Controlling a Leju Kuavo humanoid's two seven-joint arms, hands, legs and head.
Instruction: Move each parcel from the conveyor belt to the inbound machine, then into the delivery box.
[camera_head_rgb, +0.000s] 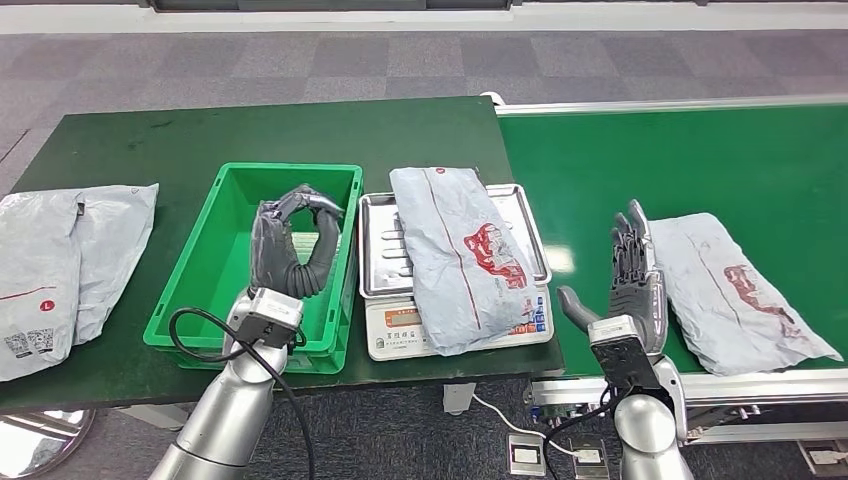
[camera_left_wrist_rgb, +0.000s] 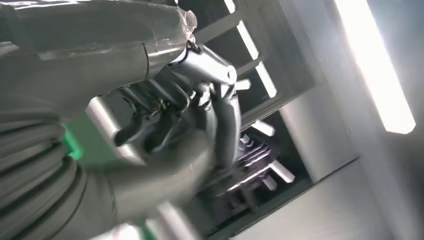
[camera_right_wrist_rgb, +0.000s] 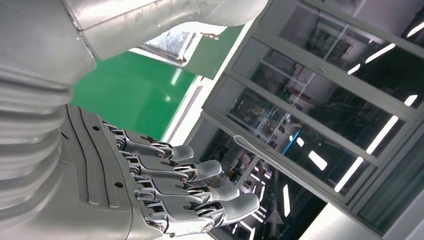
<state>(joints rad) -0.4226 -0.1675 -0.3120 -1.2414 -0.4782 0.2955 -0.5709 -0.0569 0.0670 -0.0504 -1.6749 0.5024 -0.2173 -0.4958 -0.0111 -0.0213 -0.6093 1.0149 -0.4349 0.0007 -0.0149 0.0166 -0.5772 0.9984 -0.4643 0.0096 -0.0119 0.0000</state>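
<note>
Parcels, grey plastic mailers: four counted.

Two lie at the far left of the dark green table (camera_head_rgb: 300, 125), overlapping: the nearer parcel (camera_head_rgb: 35, 280) is cut off by the picture's left edge, and the second parcel (camera_head_rgb: 115, 245) lies partly under it, so its full outline is hidden.

Green delivery box (camera_head_rgb: 215, 235): one, right of that pair. No parcel is visible inside, though the left hand (camera_head_rgb: 290, 245) covers part of its floor. That hand hangs over the box's right half with fingers curled round toward the thumb and nothing in them; the left wrist view is blurred and adds little.

Inbound machine (camera_head_rgb: 400, 330): one, a scale with a steel tray, just right of the box. The third parcel (camera_head_rgb: 460, 255), with a red print, lies on the tray, overhanging its near edge and hiding part of the scale's front panel.

Conveyor belt (camera_head_rgb: 700, 150): one, bright green, right of the table. The right hand (camera_head_rgb: 630, 270) stands over its near edge, fingers straight and together, thumb spread, holding nothing. The fourth parcel (camera_head_rgb: 740, 290), also red-printed, lies on the belt just right of that hand; whether they touch cannot be told.
</note>
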